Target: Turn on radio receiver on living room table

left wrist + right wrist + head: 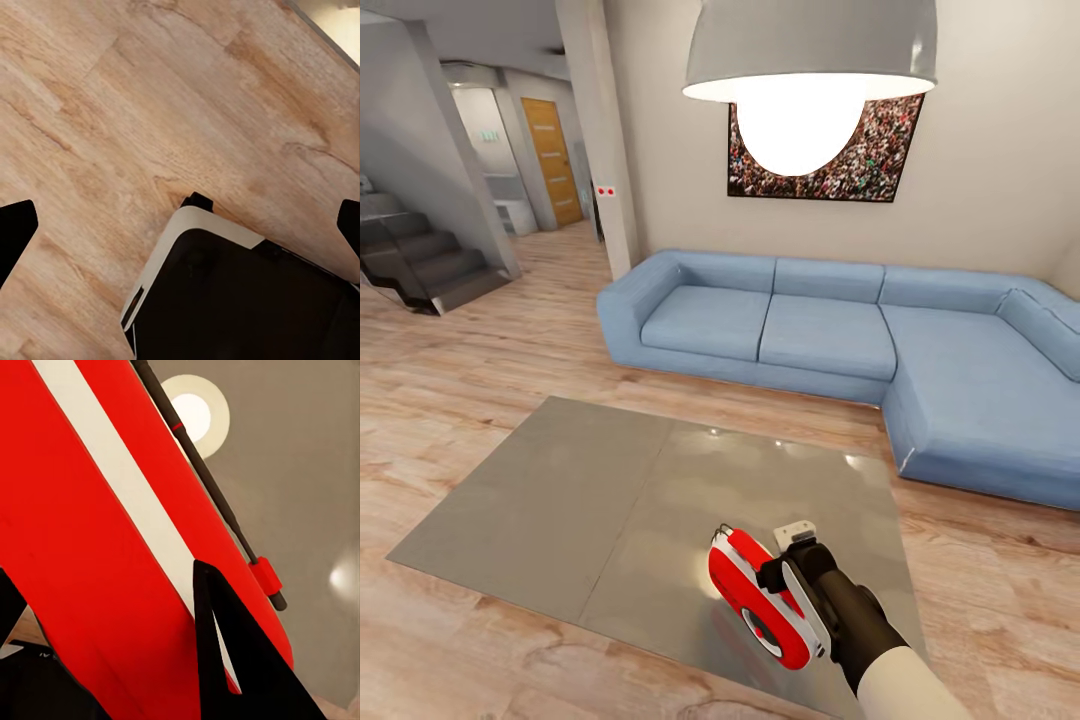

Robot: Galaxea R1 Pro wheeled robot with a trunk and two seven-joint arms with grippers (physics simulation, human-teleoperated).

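My right end effector [792, 590] is clamped on the radio [752, 598], above the surface [610, 500]. It looks light, hard and slippery; I squeeze its flat sides.

1. Your radio receiver [752, 600] looks like smooth, glossy red plastic with white sides.
2. The table [610, 490] top is glossy grey, mirroring lamp light.
3. The sofa [840, 340] reads as matt blue cloth.
4. The floor [150, 112] is grained light wood.

Glossy table [560, 500] — radio receiver [745, 595] held above it
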